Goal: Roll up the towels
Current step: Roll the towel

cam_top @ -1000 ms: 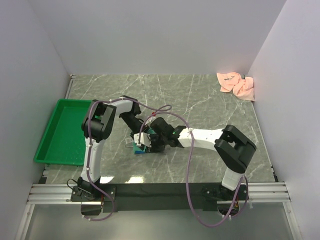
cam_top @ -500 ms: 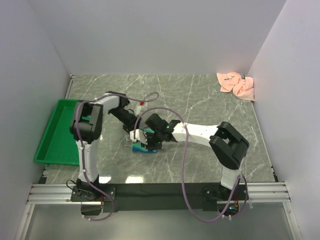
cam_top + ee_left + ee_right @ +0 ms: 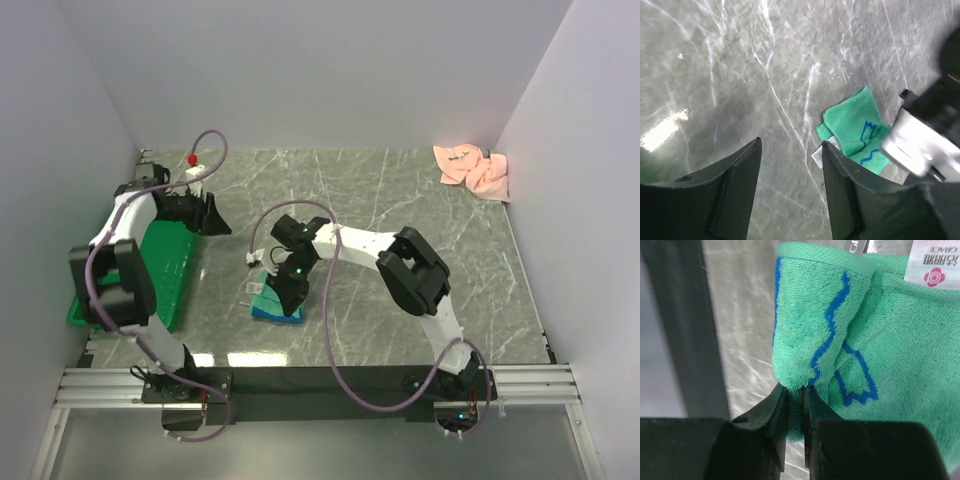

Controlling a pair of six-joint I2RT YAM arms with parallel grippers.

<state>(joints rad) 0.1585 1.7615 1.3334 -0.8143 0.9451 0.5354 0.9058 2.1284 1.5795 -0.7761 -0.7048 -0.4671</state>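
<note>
Teal towel [image 3: 278,305]: it is seen folded on the table [image 3: 420,215], lower centre of the top view. Blue lettering is shown on its upper face, and a white label [image 3: 935,262] is seen at its edge, upper right of the right wrist view.
Right fingers [image 3: 767,415]: they are pressed together on a rounded fold of the teal towel, at the bottom centre of the right wrist view. In the top view they are seen directly over the towel.
Left fingers [image 3: 735,175]: they are held apart with nothing between them. Only bare table is seen in the gap.
Left fingers, place: they are found in the upper left of the top view [image 3: 210,215], just beside the upper right corner of the green tray [image 3: 172,275] and well apart from the teal towel.
Pink towel [image 3: 472,170]: it is seen crumpled at the upper right corner of the table, against the side wall and far from both arms.
Tray: it is set along the left edge of the table and is partly covered by the left arm.
</note>
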